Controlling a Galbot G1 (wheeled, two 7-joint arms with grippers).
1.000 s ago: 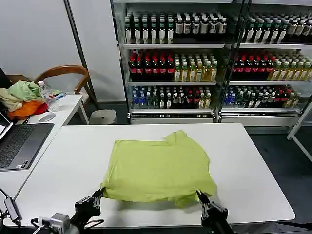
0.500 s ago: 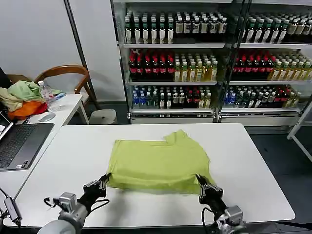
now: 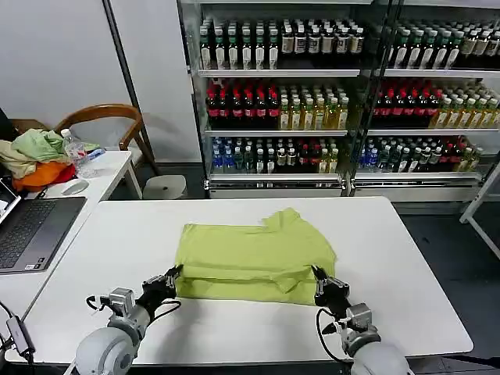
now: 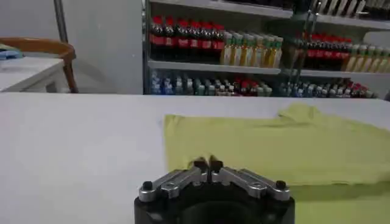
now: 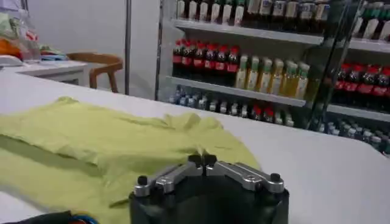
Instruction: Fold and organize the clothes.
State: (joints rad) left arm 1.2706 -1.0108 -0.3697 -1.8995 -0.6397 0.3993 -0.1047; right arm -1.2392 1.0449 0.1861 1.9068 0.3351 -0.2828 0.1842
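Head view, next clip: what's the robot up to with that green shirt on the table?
It is folding the lime T-shirt on the white table. The left claw pinches the near left corner of the shirt and the right claw pinches the near right corner, both shut on the cloth. Together they have carried the near edge up and away from the robot, so the near strip now lies doubled over the shirt's body. The fold is partway; the sleeve at the far side remains flat.
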